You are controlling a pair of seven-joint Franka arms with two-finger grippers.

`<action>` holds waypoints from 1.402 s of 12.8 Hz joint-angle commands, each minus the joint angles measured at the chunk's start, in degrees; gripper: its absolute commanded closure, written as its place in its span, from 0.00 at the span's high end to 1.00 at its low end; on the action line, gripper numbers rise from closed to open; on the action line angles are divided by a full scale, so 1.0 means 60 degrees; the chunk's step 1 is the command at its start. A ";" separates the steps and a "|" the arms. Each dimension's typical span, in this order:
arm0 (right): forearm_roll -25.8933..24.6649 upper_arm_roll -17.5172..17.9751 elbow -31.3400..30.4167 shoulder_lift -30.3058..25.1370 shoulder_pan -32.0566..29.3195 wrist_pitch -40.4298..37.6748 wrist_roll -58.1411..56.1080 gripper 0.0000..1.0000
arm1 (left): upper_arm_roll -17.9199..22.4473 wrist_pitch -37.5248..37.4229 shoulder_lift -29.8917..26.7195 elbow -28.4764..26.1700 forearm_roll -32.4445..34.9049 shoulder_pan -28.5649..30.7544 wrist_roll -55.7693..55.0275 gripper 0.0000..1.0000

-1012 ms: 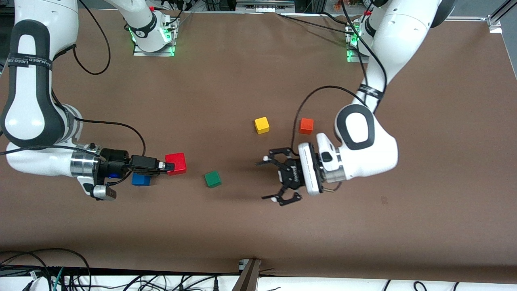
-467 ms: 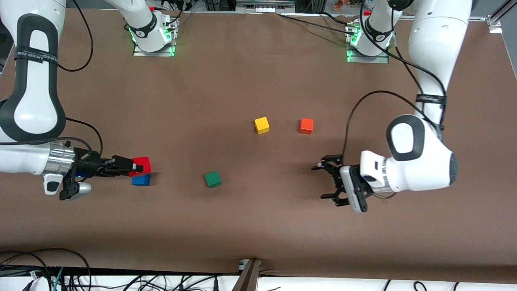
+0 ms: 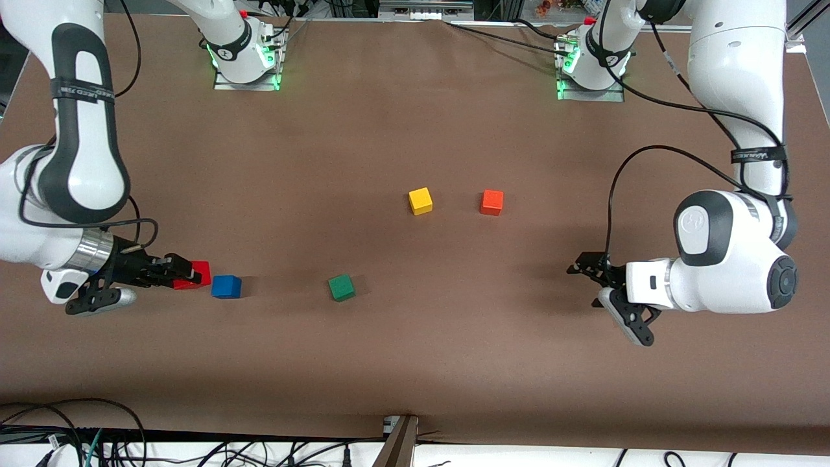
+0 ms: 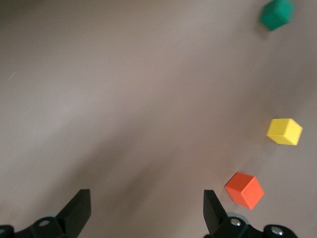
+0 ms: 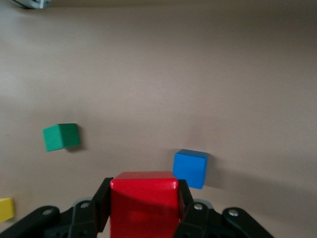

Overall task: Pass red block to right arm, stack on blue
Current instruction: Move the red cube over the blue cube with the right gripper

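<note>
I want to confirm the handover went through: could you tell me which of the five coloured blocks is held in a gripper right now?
The red block. It is clamped in the right gripper beside the blue block; the others all rest on the table.

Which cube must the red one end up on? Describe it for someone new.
Look toward the right arm's end of the table. There the right claw grips the red block; the blue cube sits beside it, the only blue one, with the green cube farther along.

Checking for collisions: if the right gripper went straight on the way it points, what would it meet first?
Probably the blue cube: the right gripper, shut on the red block, points at it, though its height over the table is unclear.
</note>
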 commanded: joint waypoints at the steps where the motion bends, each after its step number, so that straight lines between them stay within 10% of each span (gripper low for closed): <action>1: -0.0298 0.0026 -0.2426 -0.1268 0.0492 0.1993 -0.0366 0.00 | -0.0011 -0.0354 -0.0820 -0.0339 0.1844 -0.0035 -0.2147 1.00; 8: -0.0254 0.0084 -0.4204 -0.0949 0.1093 0.5513 -0.0953 0.00 | 0.0061 -0.0398 -0.2445 -0.0412 0.2482 0.1150 -0.2769 1.00; 18: 0.0069 0.0084 -0.3400 0.0019 0.1416 0.5985 -0.0413 0.00 | -0.0041 -0.3460 -0.4277 -0.0514 0.3332 0.1166 -0.6681 1.00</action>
